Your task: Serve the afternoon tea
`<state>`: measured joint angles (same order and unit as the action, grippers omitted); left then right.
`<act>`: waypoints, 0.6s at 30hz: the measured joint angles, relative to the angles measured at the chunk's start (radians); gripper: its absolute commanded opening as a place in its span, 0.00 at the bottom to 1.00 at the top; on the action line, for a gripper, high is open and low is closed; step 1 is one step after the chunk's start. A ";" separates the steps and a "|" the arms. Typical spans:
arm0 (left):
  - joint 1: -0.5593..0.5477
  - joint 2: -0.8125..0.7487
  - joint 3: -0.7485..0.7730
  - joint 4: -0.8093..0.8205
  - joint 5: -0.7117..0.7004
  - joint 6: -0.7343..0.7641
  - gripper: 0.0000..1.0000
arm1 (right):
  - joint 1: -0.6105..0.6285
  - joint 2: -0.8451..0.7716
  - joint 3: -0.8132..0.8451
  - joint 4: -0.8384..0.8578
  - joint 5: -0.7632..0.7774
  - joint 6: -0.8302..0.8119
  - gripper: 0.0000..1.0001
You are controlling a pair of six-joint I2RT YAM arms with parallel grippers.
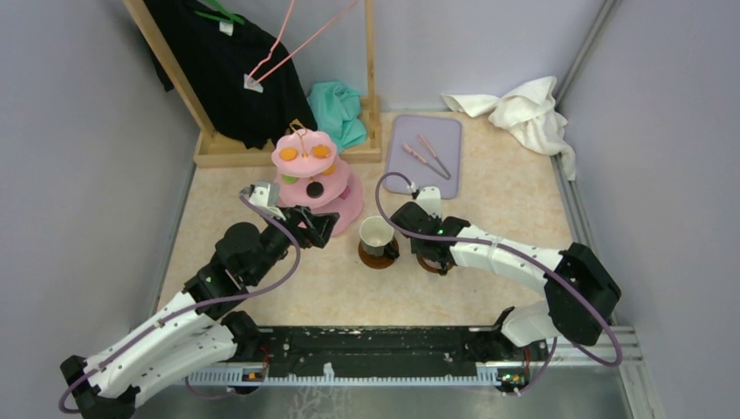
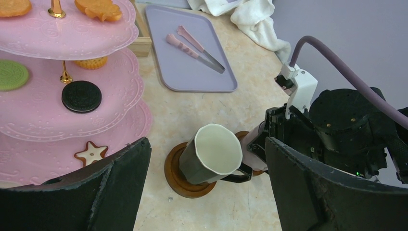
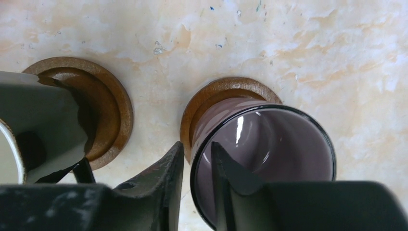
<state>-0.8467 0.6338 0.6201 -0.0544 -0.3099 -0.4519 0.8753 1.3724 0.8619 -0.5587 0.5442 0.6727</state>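
The mauve mug point(image 3: 269, 144) stood upright on its brown saucer point(image 3: 226, 89), on the table just ahead of my right arm; glossy, dark at the rim, empty inside; I judged it hard and brittle, slick under a pad, light enough for one arm, and likely to tip off the shallow saucer if dragged sideways; the rim wall seemed the place to take hold, pinched from above, or the handle, which I could not see.

My right gripper point(image 3: 196, 147) straddled that rim at its nine o'clock, one finger inside the cup and one outside; the gap was narrow, but whether the pads pressed the wall I could not tell.

At nine o'clock from it, close beside, sat the cream mug point(image 2: 216, 154) on a second saucer point(image 2: 175, 178); faceted, dark outside and pale within, its handle turned toward the mauve one.

At ten o'clock rose the pink stand point(image 2: 72, 43), three scalloped tiers; an orange sweet point(image 2: 98, 8) on top, a green round point(image 2: 10, 74) and a black round point(image 2: 81, 96) on the middle, a brown star point(image 2: 91, 152) on the bottom; all small, probably light and easy to scatter.

My left gripper point(image 1: 325, 229) hung high beside the stand, jaws wide and empty.

At twelve o'clock lay the lilac tray point(image 1: 410, 131) with pink tongs point(image 1: 428, 155).
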 measured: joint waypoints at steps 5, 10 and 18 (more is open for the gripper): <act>0.000 0.000 0.000 0.000 0.000 0.000 0.93 | 0.000 0.000 0.000 0.010 0.005 -0.010 0.49; 0.000 0.000 -0.001 0.000 0.000 0.000 0.93 | 0.000 0.000 0.000 0.013 0.005 -0.018 0.52; 0.000 0.002 -0.002 0.000 0.001 -0.001 0.93 | 0.051 0.000 0.030 -0.019 0.054 -0.027 0.52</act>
<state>-0.8467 0.6361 0.6182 -0.0540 -0.3092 -0.4526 0.9268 1.3720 0.8917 -0.5781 0.5983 0.6460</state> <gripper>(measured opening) 0.932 0.524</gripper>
